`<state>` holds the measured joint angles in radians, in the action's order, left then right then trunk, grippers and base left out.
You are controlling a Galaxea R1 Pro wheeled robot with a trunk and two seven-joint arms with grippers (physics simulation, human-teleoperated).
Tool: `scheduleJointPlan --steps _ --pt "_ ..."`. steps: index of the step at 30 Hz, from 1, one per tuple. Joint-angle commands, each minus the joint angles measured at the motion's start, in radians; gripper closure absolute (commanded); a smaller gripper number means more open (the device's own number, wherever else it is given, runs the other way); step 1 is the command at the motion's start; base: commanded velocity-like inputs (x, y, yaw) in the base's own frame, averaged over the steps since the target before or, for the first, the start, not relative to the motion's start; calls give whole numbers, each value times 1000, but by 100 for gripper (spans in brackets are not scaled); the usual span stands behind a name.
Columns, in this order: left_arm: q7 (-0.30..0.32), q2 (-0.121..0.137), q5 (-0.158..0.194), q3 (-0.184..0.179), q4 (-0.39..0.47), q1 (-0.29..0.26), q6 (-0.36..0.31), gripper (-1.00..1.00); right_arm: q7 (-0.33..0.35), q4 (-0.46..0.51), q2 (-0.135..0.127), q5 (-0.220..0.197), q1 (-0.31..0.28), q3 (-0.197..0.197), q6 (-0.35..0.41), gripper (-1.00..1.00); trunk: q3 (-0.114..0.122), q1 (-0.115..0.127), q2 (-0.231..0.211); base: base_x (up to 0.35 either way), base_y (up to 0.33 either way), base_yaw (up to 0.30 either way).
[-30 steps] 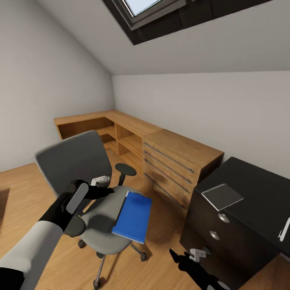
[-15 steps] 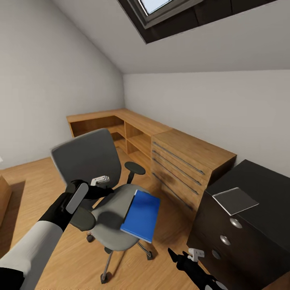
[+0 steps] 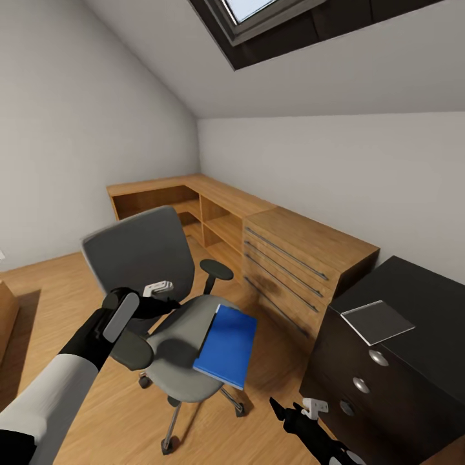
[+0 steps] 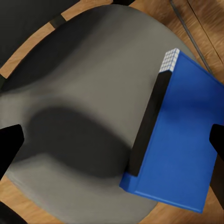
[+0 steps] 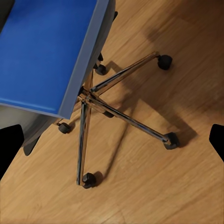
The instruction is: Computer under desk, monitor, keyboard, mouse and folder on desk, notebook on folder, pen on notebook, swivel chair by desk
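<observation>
Two grippers hanging near the swivel chair (image 3: 169,303), neither one holding anything. Left gripper (image 3: 158,288) hovering above the seat beside the chair back, fingertips showing wide apart at either edge of the left wrist view, with the grey cushion and the folder (image 4: 179,135) lying between them. Right gripper (image 3: 314,407) waiting low, just beside the desk (image 3: 413,310) drawers, fingertips likewise spread apart in its wrist view, looking down on the chrome base (image 5: 112,112) and the floor (image 5: 154,186).

Lying flat on the seat, the blue folder (image 3: 227,344), reaching past the seat's front edge on the desk side, one corner overhanging the cushion.

Judging the next step as picking the folder up for the desk. Risking a slide: pressing down on the overhanging part could be tipping the folder off the seat's edge onto the floor. Risking, too, a rolling chair: any sideways shove on castors could be carrying the seat away from the reach. Gripping so thin an edge could also be pinching cushion instead.
</observation>
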<state>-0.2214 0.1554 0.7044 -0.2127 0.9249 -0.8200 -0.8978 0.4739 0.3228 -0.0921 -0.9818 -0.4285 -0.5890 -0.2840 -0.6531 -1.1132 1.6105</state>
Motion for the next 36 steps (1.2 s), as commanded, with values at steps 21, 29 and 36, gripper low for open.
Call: scheduleJointPlan --steps 21,29,36 --pt "-10 3 10 -3 53 -1 -4 -100 2 -1 -1 -12 -1 -8 -4 -100 -1 0 0 0 0 139" --pt "-11 0 10 -4 54 -1 -5 -100 2 -2 -1 -11 -1 -8 -4 -100 -1 0 0 0 0 14" --pt "-12 -14 16 -7 124 -1 -19 -100 2 -2 -1 -11 -1 -8 -4 -100 -1 0 0 0 0 1"
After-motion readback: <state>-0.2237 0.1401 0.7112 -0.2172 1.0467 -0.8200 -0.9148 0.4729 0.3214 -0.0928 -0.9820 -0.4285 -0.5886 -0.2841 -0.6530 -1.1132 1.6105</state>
